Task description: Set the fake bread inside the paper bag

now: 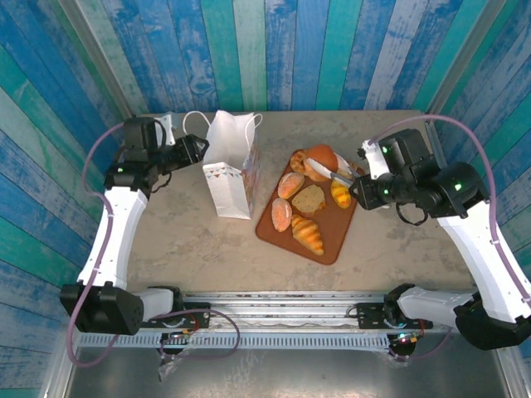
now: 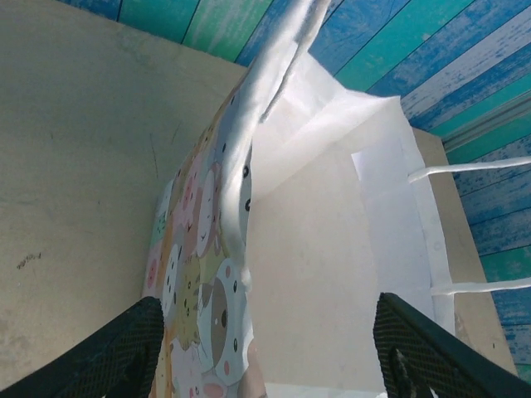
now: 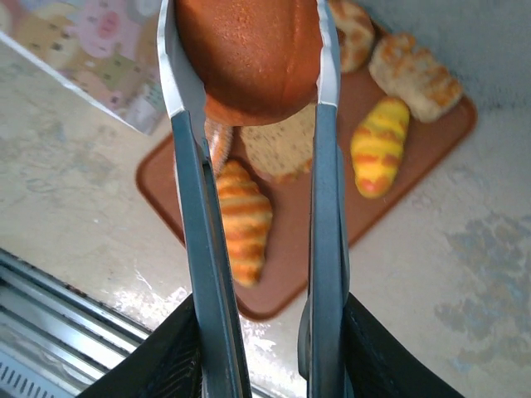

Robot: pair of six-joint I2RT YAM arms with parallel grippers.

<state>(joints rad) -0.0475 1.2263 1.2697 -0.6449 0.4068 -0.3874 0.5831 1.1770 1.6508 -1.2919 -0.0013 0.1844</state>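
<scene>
The white paper bag [image 1: 232,178] stands upright at centre-left with its mouth open. My left gripper [image 1: 199,152] is open at its left side, and the bag's printed wall [image 2: 203,282] passes between the fingers [image 2: 124,352]. My right gripper [image 3: 265,365] is shut on metal tongs [image 3: 199,249]. The tong tips clamp a round brown bun [image 1: 319,157] over the far end of the brown tray [image 1: 332,242]. On the tray lie a croissant [image 1: 307,234], two oval rolls [image 1: 282,214], a toast slice [image 1: 309,199] and a yellow croissant [image 1: 340,195].
The bag's thin loop handles [image 2: 473,170] stick out at its far side. The tray lies right of the bag with a narrow gap between them. A metal rail [image 1: 282,298] runs along the near table edge, and blue plank walls enclose the table.
</scene>
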